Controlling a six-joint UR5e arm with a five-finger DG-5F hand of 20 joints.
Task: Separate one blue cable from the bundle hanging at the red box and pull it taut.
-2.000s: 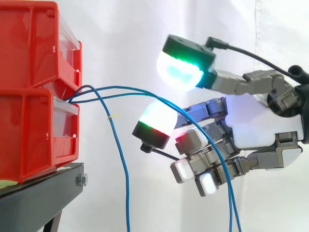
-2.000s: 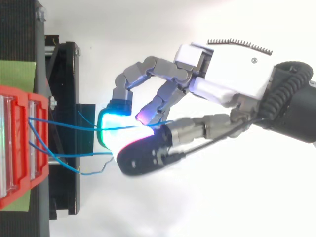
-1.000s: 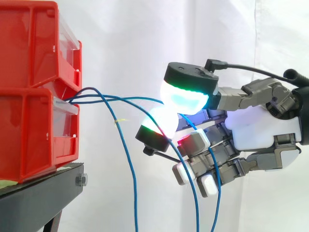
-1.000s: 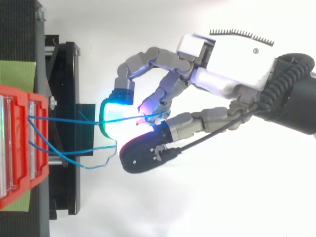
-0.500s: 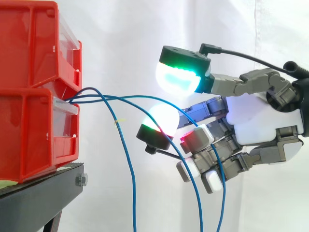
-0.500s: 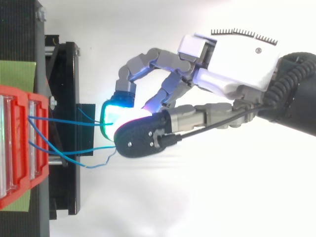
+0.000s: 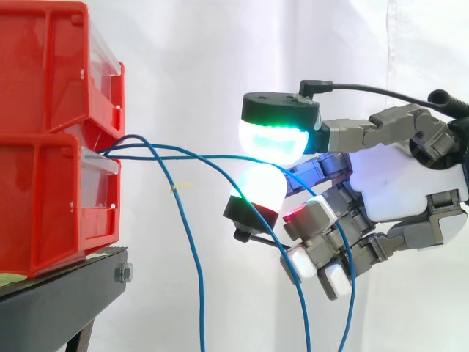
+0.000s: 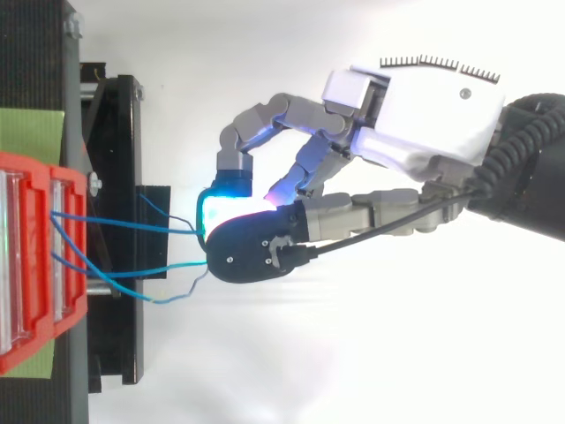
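Observation:
Two stacked red bins stand at the left on a black stand. Several blue cables come out between the bins. One blue cable runs almost level from the bins to my hand, where the green-glowing pad is pressed down onto a white-and-red pad with the cable between them. Past the pads it drops down across the curled fingers. Two other blue cables hang loose below. From above, the pinched cable reaches the pads of the hand.
A white curtain hangs behind everything. The red bins sit at the left edge on the black stand, with a green patch beneath them. The cables hang down past the hand's pads and out of view.
The upper pad lifted off half a second ago and has now come back down onto the lower pad over the cable. The hand has shifted slightly right, away from the bins.

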